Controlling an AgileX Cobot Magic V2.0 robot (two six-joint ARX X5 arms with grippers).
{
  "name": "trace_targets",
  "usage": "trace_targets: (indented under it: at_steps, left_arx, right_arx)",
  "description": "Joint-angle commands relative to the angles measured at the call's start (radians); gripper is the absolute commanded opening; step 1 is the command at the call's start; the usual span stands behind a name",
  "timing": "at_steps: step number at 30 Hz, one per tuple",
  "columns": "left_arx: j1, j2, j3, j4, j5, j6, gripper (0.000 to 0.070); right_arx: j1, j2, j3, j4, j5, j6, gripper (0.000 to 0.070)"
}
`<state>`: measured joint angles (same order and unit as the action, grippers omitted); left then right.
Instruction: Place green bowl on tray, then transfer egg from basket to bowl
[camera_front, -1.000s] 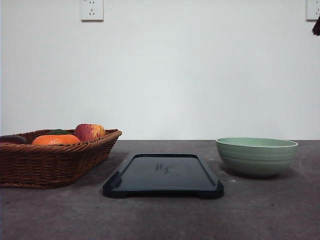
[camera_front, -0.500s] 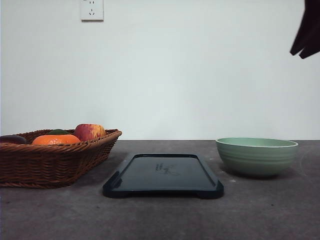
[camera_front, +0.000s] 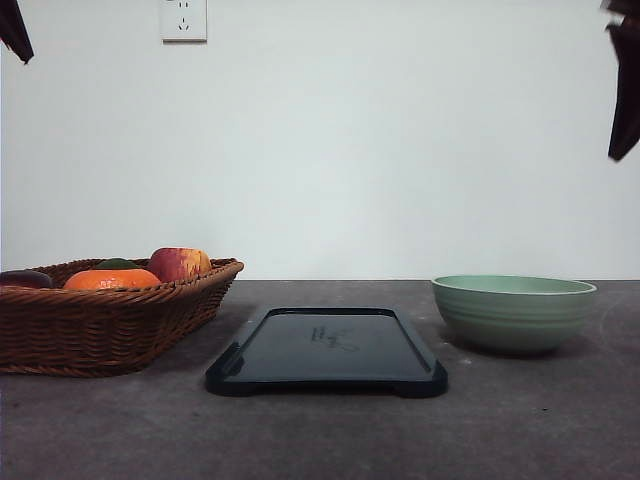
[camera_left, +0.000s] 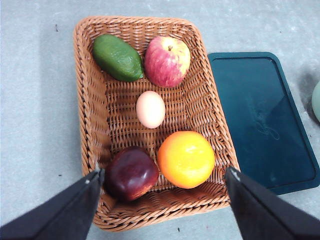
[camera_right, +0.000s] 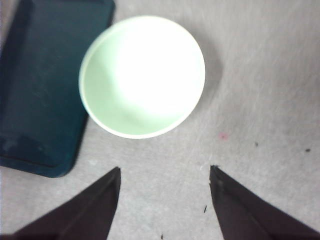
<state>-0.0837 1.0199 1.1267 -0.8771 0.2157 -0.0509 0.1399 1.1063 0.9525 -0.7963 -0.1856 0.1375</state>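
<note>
Bowl first: my right gripper hangs spread and empty above it, and over the last second that arm has dropped in at the front view's upper right, while my left gripper, also spread, has just appeared at upper left over the basket. The bowl sits right of the tray, untouched; the egg waits mid-basket.

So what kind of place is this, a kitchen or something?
More likely a test room than a kitchen: a bare grey table, a plain white wall with a socket, and just a fruit basket, tray and bowl set out.
</note>
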Motion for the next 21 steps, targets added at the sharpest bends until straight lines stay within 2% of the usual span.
trace_targets:
  at_steps: [1, 5, 12, 21]
  left_arx:
    - [-0.004, 0.008, 0.026, 0.017, 0.006, 0.005, 0.0501]
    - [-0.004, 0.008, 0.026, 0.023, 0.006, 0.005, 0.0501]
    - [-0.004, 0.009, 0.026, 0.042, 0.006, 0.004, 0.0501]
    - [-0.004, 0.014, 0.026, 0.042, 0.006, -0.018, 0.0501]
  right_arx:
    - [-0.001, 0.047, 0.026, 0.006, 0.004, 0.013, 0.0347]
    - [-0.009, 0.143, 0.042, 0.034, 0.003, 0.012, 0.0343]
    - [-0.022, 0.308, 0.089, 0.118, 0.002, 0.009, 0.0287]
    - [-0.033, 0.526, 0.272, 0.088, -0.001, -0.014, 0.0271]
